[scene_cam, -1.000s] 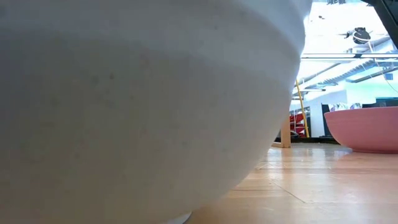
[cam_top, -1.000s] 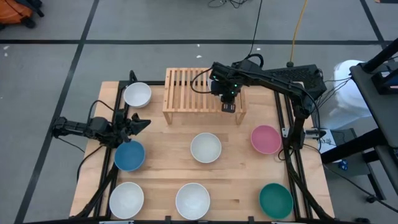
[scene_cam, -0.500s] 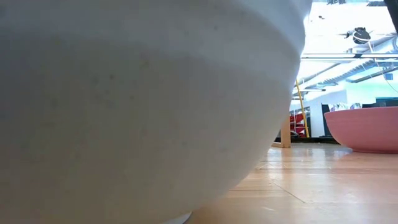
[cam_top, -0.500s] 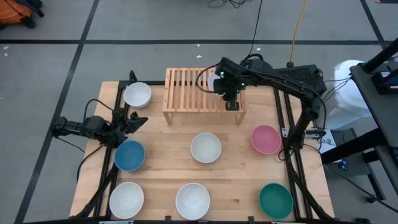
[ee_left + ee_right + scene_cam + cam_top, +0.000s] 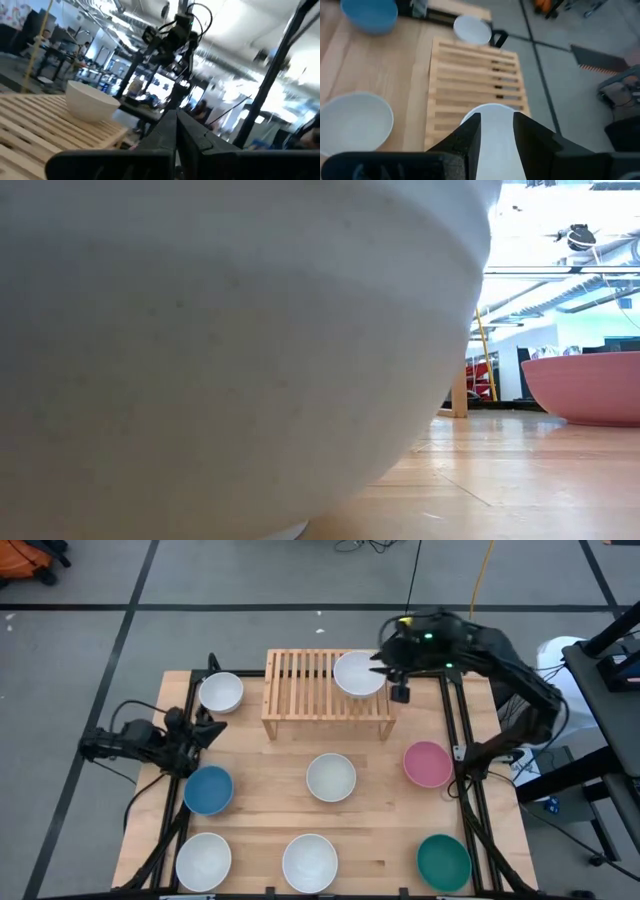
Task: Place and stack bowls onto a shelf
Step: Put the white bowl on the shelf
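A white bowl (image 5: pixel 358 673) sits by its base on the right end of the slatted wooden shelf (image 5: pixel 305 690); the left wrist view shows the bowl (image 5: pixel 90 102) on the slats too. My right gripper (image 5: pixel 400 690) hovers open just off the shelf's right end, beside that bowl. In its own view the right gripper (image 5: pixel 496 120) looks down on the bowl (image 5: pixel 492 135) from above. My left gripper (image 5: pixel 208 728), shut, waits by the table's left edge above the blue bowl (image 5: pixel 208 789). On the tabletop stand several white bowls, one pink bowl (image 5: pixel 427 763) and one green bowl (image 5: pixel 443 862).
White bowls stand at the far left (image 5: pixel 221 692), the middle (image 5: pixel 331 777), the near left (image 5: pixel 203 860) and the near middle (image 5: pixel 309 862). The near-middle one (image 5: pixel 220 350) fills most of the low view. The shelf's left half is bare slats.
My right gripper has drawn back from over the shelf's right end toward the table's far right, uncovering a white bowl that now rests on the slats. My left gripper has pulled back a little toward the table's left edge.
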Robot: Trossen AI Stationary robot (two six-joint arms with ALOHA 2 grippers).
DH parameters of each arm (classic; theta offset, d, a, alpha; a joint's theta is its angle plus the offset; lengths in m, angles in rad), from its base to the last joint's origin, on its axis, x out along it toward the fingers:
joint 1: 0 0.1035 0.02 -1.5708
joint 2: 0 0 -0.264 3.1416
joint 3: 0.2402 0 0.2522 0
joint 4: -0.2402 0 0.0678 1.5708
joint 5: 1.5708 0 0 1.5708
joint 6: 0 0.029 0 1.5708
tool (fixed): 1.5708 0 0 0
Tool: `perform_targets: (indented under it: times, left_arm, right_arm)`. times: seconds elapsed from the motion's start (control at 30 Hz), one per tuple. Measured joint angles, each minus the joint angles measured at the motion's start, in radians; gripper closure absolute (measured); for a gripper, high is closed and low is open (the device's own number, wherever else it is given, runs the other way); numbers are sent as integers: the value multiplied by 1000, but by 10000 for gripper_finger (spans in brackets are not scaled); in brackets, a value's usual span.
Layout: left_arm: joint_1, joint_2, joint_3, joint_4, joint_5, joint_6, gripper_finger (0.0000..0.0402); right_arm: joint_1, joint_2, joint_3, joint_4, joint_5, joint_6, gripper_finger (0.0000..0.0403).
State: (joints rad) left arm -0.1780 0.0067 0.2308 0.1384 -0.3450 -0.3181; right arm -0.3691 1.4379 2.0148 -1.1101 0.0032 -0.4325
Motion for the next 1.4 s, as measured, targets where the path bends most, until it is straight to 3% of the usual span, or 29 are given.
perform_targets:
  times: [0.13,0.23,0.43,0.73,1.03,1.17,1.4]
  left_arm:
    - [0,35,168,-301,-44,15,395]
    - [0,94,290,-440,-60,46,395]
    - [0,198,474,-461,-101,-29,378]
    - [0,294,629,-509,-100,-58,304]
    - [0,460,749,-495,-78,145,275]
    - [0,556,841,-594,-66,165,275]
    - [0,751,988,-940,-59,159,275]
  right_arm:
    - [0,-57,1,9,0,60,293]
    - [0,-91,1,7,0,71,293]
    - [0,-133,1,11,0,102,293]
    - [0,-140,1,29,-1,108,293]
    - [0,-157,0,71,-1,21,293]
    - [0,-174,0,83,-1,20,293]
    - [0,-235,1,120,-5,1,293]
